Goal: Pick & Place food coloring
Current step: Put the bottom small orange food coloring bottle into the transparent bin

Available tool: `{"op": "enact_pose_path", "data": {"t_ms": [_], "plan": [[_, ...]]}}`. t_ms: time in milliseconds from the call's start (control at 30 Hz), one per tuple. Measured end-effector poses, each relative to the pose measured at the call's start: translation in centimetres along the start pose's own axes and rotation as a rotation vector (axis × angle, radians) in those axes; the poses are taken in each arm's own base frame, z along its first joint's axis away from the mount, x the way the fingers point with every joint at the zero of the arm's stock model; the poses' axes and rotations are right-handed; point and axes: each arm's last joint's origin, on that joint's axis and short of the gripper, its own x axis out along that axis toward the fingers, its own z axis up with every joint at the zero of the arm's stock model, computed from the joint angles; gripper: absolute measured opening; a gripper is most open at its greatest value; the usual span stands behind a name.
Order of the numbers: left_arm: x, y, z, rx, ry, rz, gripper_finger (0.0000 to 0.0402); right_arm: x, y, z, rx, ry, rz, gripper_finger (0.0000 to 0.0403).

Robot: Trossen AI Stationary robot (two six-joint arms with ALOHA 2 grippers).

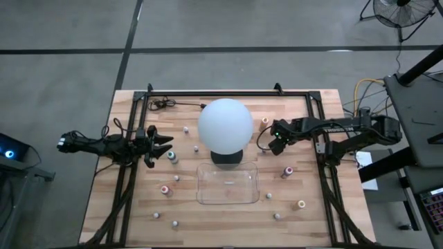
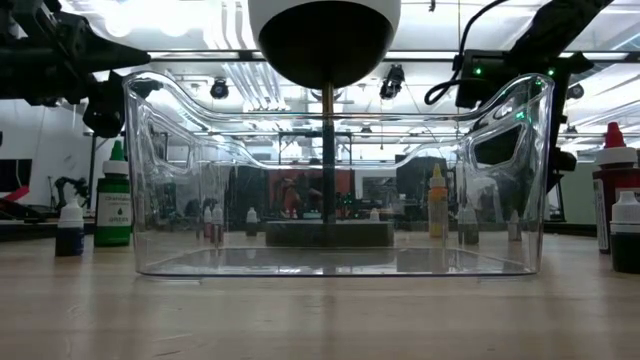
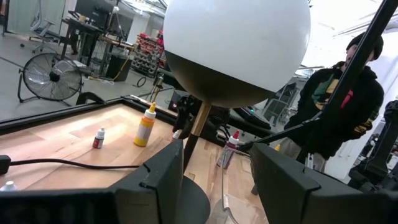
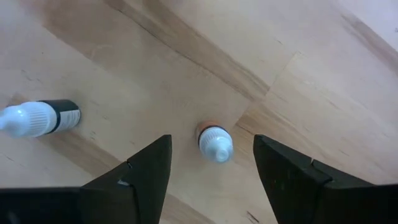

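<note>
The right gripper (image 4: 211,162) is hovering over the wooden table (image 4: 298,81) with its fingers apart. A small food coloring bottle (image 4: 214,142) is standing upright directly under the gap, touching neither finger. The left gripper (image 3: 214,177) is waiting, fingers apart and empty, facing the white globe (image 3: 236,50).

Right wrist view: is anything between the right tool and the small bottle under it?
Nothing visible. The white-capped bottle stands upright on bare wood in the gap of the open right tool, touching neither finger. Another bottle stands upright, off to one side.
</note>
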Motion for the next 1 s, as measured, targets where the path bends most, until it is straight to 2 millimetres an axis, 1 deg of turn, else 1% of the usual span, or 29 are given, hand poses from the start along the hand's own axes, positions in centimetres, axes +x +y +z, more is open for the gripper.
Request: {"op": "enact_pose_path", "data": {"t_ms": [333, 500, 667, 833, 1000], "plan": [[0.00, 0.00, 0.00, 0.000, 0.000, 0.000, 0.0161, 0.40, 0.18, 0.01, -0.004, 0.022, 0.005, 0.0145], [0.00, 0.00, 0.00, 0.000, 0.000, 0.000, 0.0161, 0.47, 0.52, 0.39, -0.007, -0.014, 0.035, 0.0112], [0.00, 0.00, 0.00, 0.000, 0.000, 0.000, 0.0161, 0.48, 0.63, 0.53, -0.003, -0.027, 0.046, 0.0088], [0.00, 0.00, 0.00, 0.000, 0.000, 0.000, 0.0161, 0.57, 0.64, 0.49, -0.004, -0.025, 0.044, 0.0071], [0.00, 0.00, 0.00, 0.000, 0.000, 0.000, 0.0161, 0.58, 0.63, 0.48, -0.005, -0.023, 0.045, 0.0076]]}}
